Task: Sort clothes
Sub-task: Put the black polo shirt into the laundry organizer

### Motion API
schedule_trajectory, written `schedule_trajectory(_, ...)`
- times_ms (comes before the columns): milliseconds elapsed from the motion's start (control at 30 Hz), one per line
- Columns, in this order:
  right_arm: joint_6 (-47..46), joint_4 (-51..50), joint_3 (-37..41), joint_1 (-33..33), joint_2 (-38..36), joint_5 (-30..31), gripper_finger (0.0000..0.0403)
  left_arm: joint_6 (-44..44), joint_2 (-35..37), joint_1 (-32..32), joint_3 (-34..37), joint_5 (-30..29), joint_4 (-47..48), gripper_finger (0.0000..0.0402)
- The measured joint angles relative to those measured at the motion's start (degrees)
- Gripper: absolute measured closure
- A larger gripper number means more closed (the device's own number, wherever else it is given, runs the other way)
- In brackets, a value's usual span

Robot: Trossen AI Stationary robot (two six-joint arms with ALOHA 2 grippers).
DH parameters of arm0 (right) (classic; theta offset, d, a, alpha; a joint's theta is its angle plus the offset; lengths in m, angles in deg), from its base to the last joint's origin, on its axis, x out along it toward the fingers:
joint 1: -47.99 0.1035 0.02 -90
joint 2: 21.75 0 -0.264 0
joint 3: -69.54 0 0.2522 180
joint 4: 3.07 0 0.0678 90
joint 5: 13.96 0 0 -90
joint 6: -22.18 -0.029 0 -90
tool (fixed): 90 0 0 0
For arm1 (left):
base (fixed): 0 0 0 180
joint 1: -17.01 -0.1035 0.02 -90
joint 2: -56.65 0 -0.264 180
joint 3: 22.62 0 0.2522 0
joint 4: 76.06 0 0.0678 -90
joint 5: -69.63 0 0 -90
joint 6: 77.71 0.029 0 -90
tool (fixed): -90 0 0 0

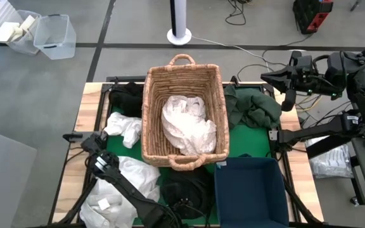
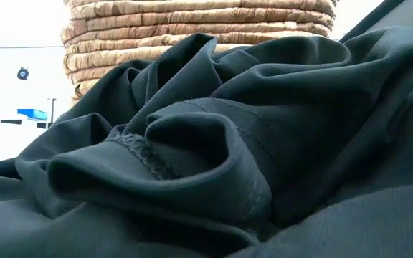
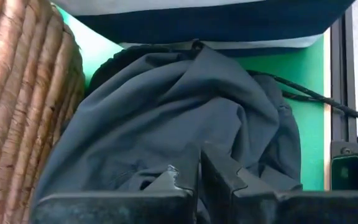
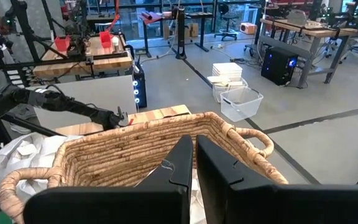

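Note:
A tan wicker basket [image 1: 182,76] stands mid-table with a white garment [image 1: 185,126] inside. More white clothes lie to its left [image 1: 124,128] and at the near left [image 1: 128,180]. Black cloth [image 1: 127,95] lies at the far left, and a dark green garment [image 1: 253,107] to the basket's right. A black garment [image 3: 179,112] lies bunched on the green mat between the basket and the dark blue bin [image 1: 249,190]. My left gripper [image 3: 197,168], shut, slants down just over it [image 1: 179,204]. My right gripper [image 4: 194,155], shut, hangs high beside the basket's right side [image 1: 268,78]. My left gripper points its shut fingertips [image 3: 211,163] slanting down at the near folds of the black garment [image 3: 166,155]. Whether they touch the cloth, I cannot tell. The garment lies slack on the mat.
The green mat [image 1: 252,142] covers the table's middle. A black cord [image 3: 309,99] trails from the black garment toward the dark frame rail [image 3: 347,74]. Clear plastic tubs [image 1: 52,35] and a white stand [image 1: 179,31] are on the floor beyond the table.

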Motion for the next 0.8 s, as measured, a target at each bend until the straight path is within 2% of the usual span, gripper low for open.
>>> schedule_trajectory(200,-0.8,0.0,0.0,0.0,0.0,-0.5,0.0390,-1.2,0.0,-0.2,0.3,0.0,1.7,0.0379)
schedule_trajectory(600,-1.0,0.0,0.0,0.0,0.0,-0.9,0.0390,-5.1,0.0,-0.4,3.3,-0.4,3.3,0.0241)
schedule_trajectory(800,-1.5,0.0,0.0,0.0,0.1,-1.6,0.0390,-8.7,0.0,-0.5,6.5,-4.6,2.9,0.0211)
